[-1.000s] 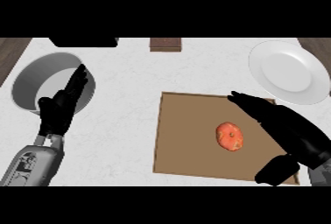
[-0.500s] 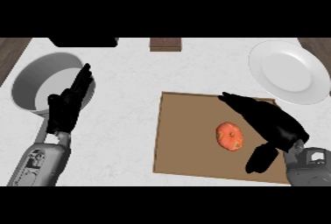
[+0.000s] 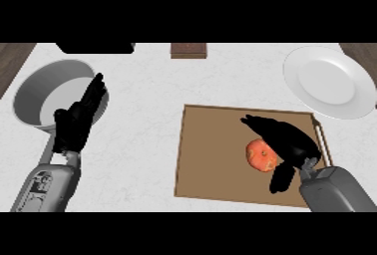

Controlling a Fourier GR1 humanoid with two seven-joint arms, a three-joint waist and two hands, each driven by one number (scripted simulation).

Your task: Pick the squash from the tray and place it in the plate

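Your small round orange squash (image 3: 259,155) lies on the flat brown wooden tray (image 3: 213,149), with your right hand (image 3: 288,142) spread open over its right side, fingers above and thumb below, not yet closed on it, so grasp, lift and carry to the round white plate (image 3: 329,82) at upper right all remain. Your left hand (image 3: 77,122) rests open, fingers up, beside a grey round bowl (image 3: 33,97) on the white marbled counter (image 3: 147,99), with dark wood at the far corners.

No legible text, no labels, no brand marks, no numbers, no signs on any surface in the head view, faint markings on the left forearm unreadable
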